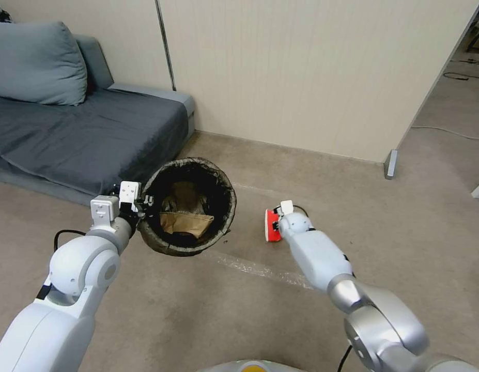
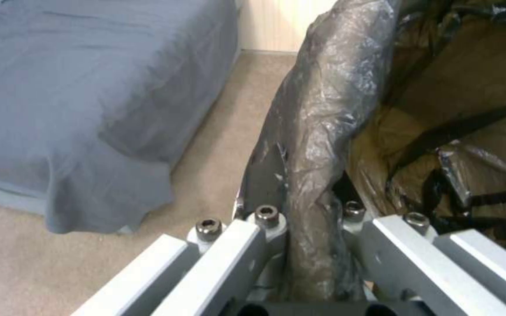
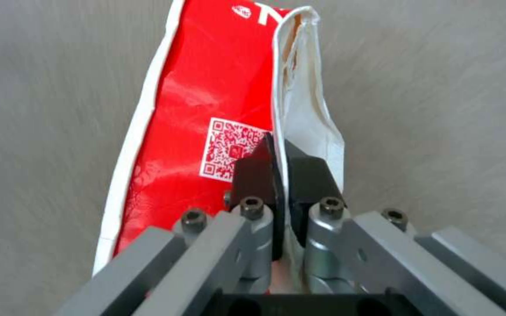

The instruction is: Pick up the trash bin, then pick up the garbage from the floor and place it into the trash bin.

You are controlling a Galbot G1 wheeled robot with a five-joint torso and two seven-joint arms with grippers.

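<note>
Showing the collection step under way, the scene runs from a grey sofa against a pale wall panel, across the beige floor, down to the litter itself. The trash bin, lined with a dark bag folded over its rim, hangs tilted above the carpet just in front of the sofa, its mouth turned toward the head camera; a brown paper bag already lies inside. The left gripper is clamped on the left rim, and the left wrist view shows one finger on each side of the bag-covered wall. To the right of the bin and apart from it, the right gripper reaches down to a crushed red-and-white paper cup. In the right wrist view its black fingertips are pinched together on the cup's flattened white edge; whether the cup has left the carpet cannot be told. By judgement, the bin pickup is done and one piece is being gathered; the next move calls for carrying the cup sideways over the open rim before the jaws part.
</note>
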